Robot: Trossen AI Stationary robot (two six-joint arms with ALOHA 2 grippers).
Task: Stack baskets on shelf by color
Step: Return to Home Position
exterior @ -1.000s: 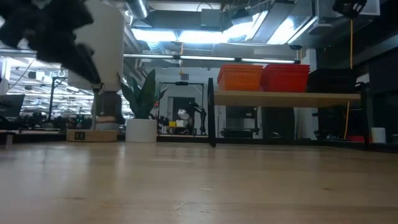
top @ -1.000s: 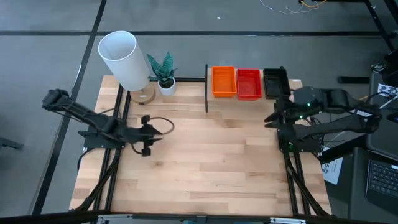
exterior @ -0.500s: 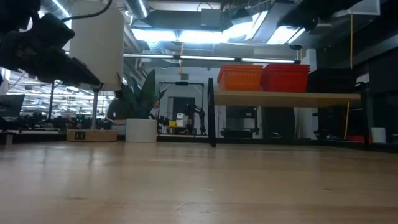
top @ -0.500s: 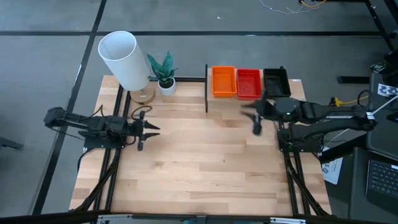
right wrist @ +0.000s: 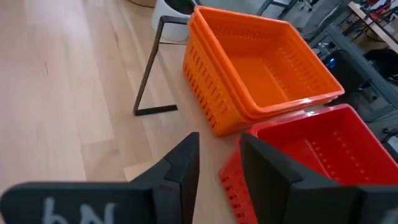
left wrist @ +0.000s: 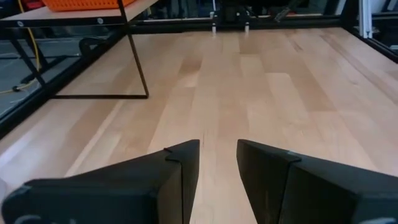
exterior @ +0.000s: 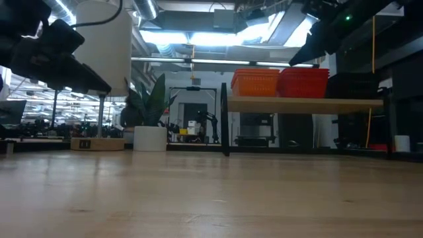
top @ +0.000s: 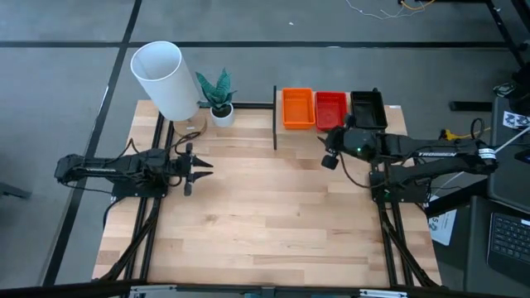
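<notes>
The shelf (exterior: 304,104) stands at the table's far right. On it sit an orange basket stack (top: 298,108), a red stack (top: 331,110) and a black stack (top: 367,108), resting on their bottoms. My right gripper (top: 325,157) hovers just in front of the shelf, its fingers (right wrist: 219,155) part open and empty, facing the orange stack (right wrist: 261,68) and the red stack (right wrist: 317,149). My left gripper (top: 207,165) hovers over the table's left part, its fingers (left wrist: 217,155) open and empty, pointing toward the table's right edge.
A tall white cylinder (top: 166,79) and a small potted plant (top: 219,99) stand at the table's far left. The shelf's black posts (top: 275,116) rise beside the orange stack. Bare wooden tabletop (top: 273,215) spans the middle and near side.
My right gripper has swung from the table's right edge toward the left, along the shelf's front, and has come into the low view. My left gripper has moved a little toward the table's far side and turned a little. The baskets have stayed put.
</notes>
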